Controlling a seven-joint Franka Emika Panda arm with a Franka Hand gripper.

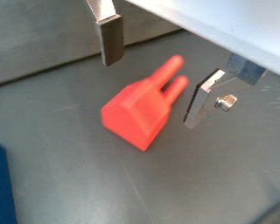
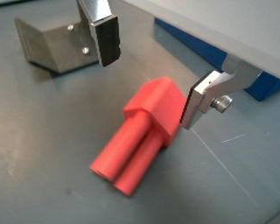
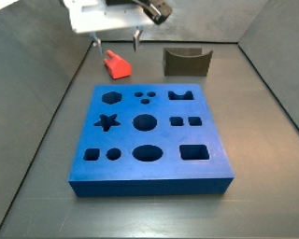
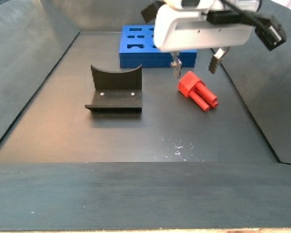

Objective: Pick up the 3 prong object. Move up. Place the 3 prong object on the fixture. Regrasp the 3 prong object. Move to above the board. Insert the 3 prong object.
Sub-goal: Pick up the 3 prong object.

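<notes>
The 3 prong object [image 1: 145,108] is a red-orange block with prongs at one end. It lies on the grey floor, also seen in the other wrist view [image 2: 136,140] and in both side views [image 3: 116,64] [image 4: 198,91]. My gripper [image 1: 152,80] [image 2: 152,76] is open and hovers just above it, one finger [image 1: 111,39] on the far side and one finger [image 1: 201,99] beside the block. It holds nothing. In the side views the gripper [image 3: 119,41] [image 4: 195,62] hangs over the block. The fixture [image 2: 60,44] [image 3: 185,62] [image 4: 114,90] stands apart. The blue board [image 3: 149,135] [image 4: 142,45] lies flat.
Dark walls [image 3: 40,56] enclose the floor on all sides. The board's corner [image 2: 230,66] shows close behind one finger in a wrist view.
</notes>
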